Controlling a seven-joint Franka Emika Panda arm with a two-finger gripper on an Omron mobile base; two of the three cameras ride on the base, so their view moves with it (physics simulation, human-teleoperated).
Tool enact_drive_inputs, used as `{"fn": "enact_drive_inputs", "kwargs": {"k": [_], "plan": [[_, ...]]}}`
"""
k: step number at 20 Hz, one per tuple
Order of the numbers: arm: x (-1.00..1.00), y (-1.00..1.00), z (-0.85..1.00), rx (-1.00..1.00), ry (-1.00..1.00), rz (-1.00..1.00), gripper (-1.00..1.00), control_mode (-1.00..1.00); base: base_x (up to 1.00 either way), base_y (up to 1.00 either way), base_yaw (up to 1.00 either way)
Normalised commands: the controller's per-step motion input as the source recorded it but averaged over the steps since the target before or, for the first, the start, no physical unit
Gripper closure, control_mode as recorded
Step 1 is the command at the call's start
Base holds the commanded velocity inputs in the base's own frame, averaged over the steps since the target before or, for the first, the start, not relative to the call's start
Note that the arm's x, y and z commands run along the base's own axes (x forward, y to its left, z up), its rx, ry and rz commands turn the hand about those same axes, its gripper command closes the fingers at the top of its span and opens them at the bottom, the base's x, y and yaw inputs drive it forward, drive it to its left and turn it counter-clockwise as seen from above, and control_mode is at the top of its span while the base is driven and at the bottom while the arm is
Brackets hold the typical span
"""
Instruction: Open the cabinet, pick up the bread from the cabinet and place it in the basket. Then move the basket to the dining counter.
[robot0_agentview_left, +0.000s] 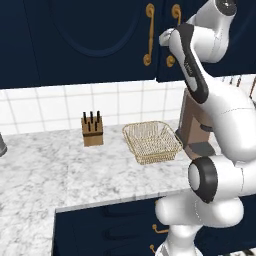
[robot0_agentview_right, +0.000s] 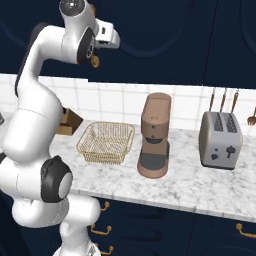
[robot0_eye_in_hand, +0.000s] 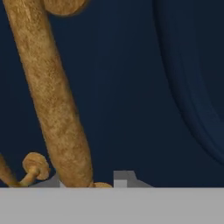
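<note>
Brass handle (robot0_eye_in_hand: 54, 100) of the cabinet (robot0_agentview_left: 90, 40) looms at the tool, grip state unclear; basket (robot0_agentview_left: 151, 141) sits below

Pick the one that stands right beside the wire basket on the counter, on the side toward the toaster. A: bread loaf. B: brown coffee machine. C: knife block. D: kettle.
B: in the right base view the brown coffee machine stands between the wire basket and the toaster; the knife block sits on the basket's other side.
</note>
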Motion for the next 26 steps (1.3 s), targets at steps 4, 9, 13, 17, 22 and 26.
{"fn": "enact_drive_inputs", "kwargs": {"k": [4,9,13,17,22,26], "plan": [[-0.76,-1.00,-0.01,0.20,-0.02,-0.07,1.00,-1.00,0.00,0.00,0.00],[-0.68,-1.00,0.00,0.18,0.00,-0.12,1.00,-1.00,0.00,0.00,0.00],[-0.55,-1.00,0.00,0.16,0.00,-0.11,1.00,-1.00,0.00,0.00,0.00],[-0.52,-1.00,0.00,0.18,0.00,-0.05,1.00,-1.00,0.00,0.00,0.00],[-0.48,-1.00,-0.01,0.18,0.00,-0.01,1.00,-1.00,0.00,0.00,0.00],[-0.44,-1.00,-0.09,0.13,0.03,0.01,1.00,-1.00,0.00,0.00,0.00]]}}
